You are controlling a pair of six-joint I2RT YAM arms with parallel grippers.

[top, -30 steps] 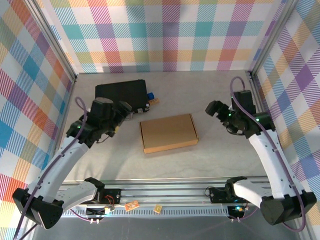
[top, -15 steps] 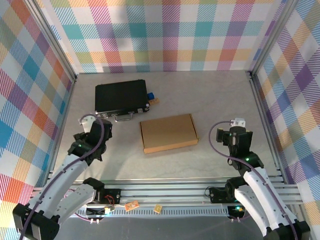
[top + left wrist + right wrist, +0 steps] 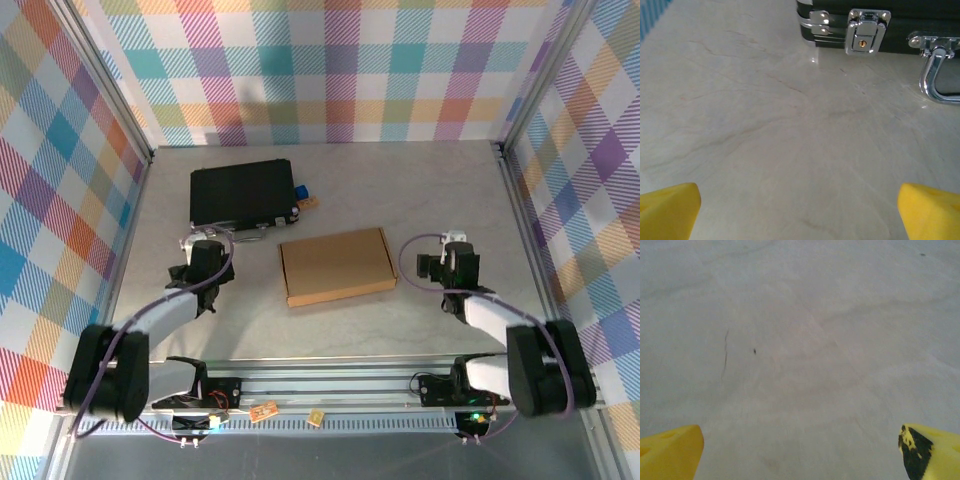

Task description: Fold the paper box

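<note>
Plain brown paper box (image 3: 337, 265) between left pincer (image 3: 800, 214) and right pincer (image 3: 800, 452), both spread wide, empty.

Closed brown paper box (image 3: 337, 265), seemingly flat

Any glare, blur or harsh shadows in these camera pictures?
Top external view: even, soft light; the plain brown cardboard paper box casts only a faint shadow. Left wrist view: bright glints on the chrome latch and handle of the black rectangular case; the yellow fingertips look soft. Right wrist view: cooler, greyer cast on the pale marbled table, no glare.
</note>
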